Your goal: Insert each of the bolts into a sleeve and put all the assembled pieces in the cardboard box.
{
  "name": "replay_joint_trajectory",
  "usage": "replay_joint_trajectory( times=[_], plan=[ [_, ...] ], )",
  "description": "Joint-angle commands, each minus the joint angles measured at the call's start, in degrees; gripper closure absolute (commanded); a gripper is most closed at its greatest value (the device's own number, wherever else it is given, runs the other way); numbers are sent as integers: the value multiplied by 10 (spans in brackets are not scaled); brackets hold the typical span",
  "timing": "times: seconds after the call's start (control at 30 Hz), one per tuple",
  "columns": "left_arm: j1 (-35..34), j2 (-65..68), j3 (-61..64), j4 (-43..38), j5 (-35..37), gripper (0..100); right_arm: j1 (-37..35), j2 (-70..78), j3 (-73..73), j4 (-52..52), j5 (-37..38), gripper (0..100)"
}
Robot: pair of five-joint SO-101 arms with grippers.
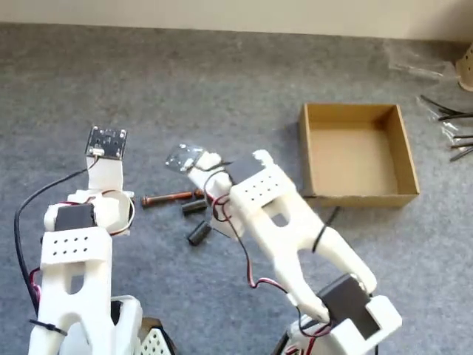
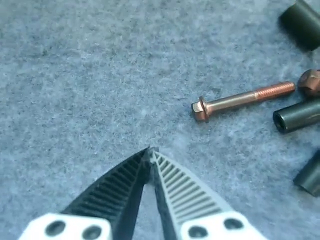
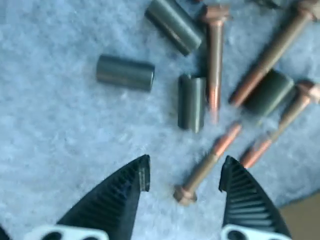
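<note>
Spreading under everything, the grey tabletop (image 1: 222, 66) carries the parts as one loose heap rather than sorted, so each pairing has to be fished out of the jumble. The cardboard box (image 1: 355, 197) sits open-topped to one side, well apart from the heap. Nothing lies in it, so by my reading no assembled piece has been delivered yet.

The right gripper (image 3: 186, 165) hangs over the heap with its jaws spread wide. Between them a copper bolt (image 3: 207, 162) lies flat and untouched, which looks like a line-up for picking that one. The left gripper (image 2: 150, 152) is pressed closed on nothing and points down at bare tabletop. It is near the head of a lone bolt (image 2: 242, 100) at the heap's edge, probably parked so as not to crowd the other arm.

The sleeves are short dark tubes. One sleeve (image 3: 125, 72) lies apart from the rest and seems the easiest to reach. A second sleeve (image 3: 192, 102) lies right beside another bolt (image 3: 215, 55). No bolt in view sits inside a sleeve.
</note>
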Motion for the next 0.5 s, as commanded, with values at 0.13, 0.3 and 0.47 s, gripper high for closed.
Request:
replay_joint_trajectory(
  times=[0.13,0.3,0.47],
  plan=[
    [-31,0,1,-37,4,992,-11,73,-23,-88,9,795],
    [-44,0,22,-74,4,992,-11,92,-22,-114,0,795],
    [-44,0,22,-74,4,992,-1,95,-22,-131,-22,795]
  ],
)
